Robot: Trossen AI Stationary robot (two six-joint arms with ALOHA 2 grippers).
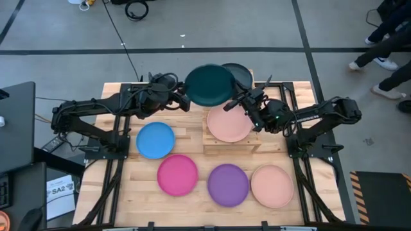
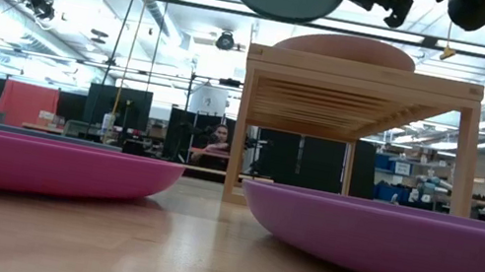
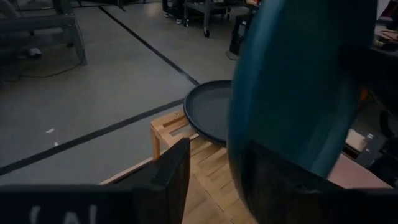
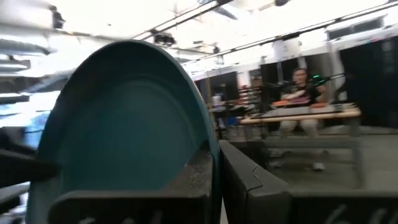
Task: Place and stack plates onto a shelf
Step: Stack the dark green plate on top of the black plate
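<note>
Item: teal plate [image 1: 209,85], upper centre, pinched by right gripper only; I judge next: lower onto shelf [image 1: 215,144].

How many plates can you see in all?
7. Blue plate, magenta plate, purple plate and a pink plate lie on the table; another pink one and a dark grey one sit on the shelf; the right gripper holds the teal plate. Stacked ones may be hidden.

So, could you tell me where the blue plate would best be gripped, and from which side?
Probably at its rim. The blue plate lies flat and shallow on the table, so only the thin raised edge offers a pinch. The edge toward the left arm's base looks best: it is open, while the magenta plate sits close on another side.
</note>
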